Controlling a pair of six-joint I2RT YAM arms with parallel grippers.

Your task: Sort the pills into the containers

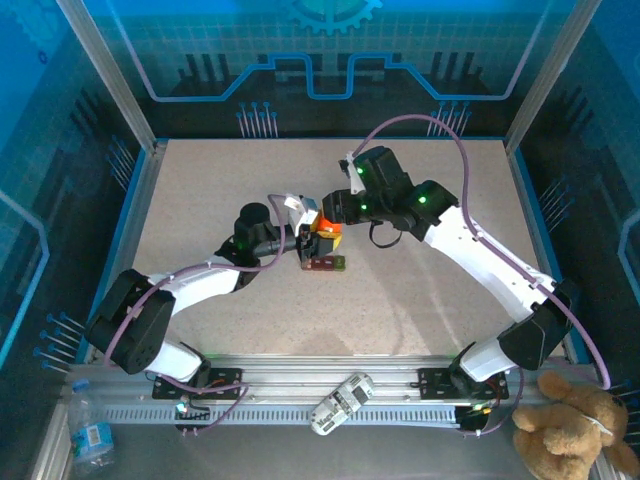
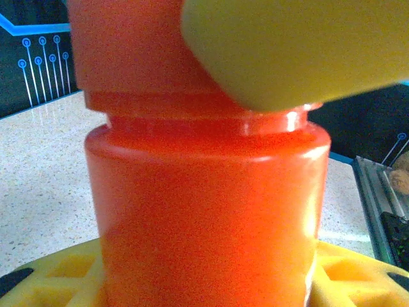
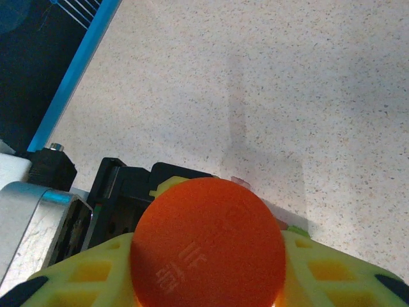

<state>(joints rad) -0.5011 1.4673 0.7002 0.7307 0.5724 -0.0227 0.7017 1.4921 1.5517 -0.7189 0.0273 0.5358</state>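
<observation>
An orange pill bottle [image 1: 325,228] stands upright at the table's middle, held between both arms. My left gripper [image 1: 311,241] is shut on the bottle's body [image 2: 204,211], its yellow fingers [image 2: 57,275] on either side. My right gripper [image 1: 331,221] comes from above and is shut on the bottle's round orange cap [image 3: 208,246], yellow fingers [image 3: 332,268] flanking it. One right finger [image 2: 300,45] crosses the cap in the left wrist view. The containers [image 1: 327,264], a dark red strip with a green end [image 3: 297,229], lie on the table just in front of the bottle. The pills are hidden.
Speckled beige table [image 1: 430,300] with blue-edged walls [image 1: 140,190] left, right and back. On the near rail lies a white remote-like device [image 1: 340,402]. A plush toy [image 1: 575,430] sits at the bottom right and a plastic water bottle [image 1: 90,435] at the bottom left.
</observation>
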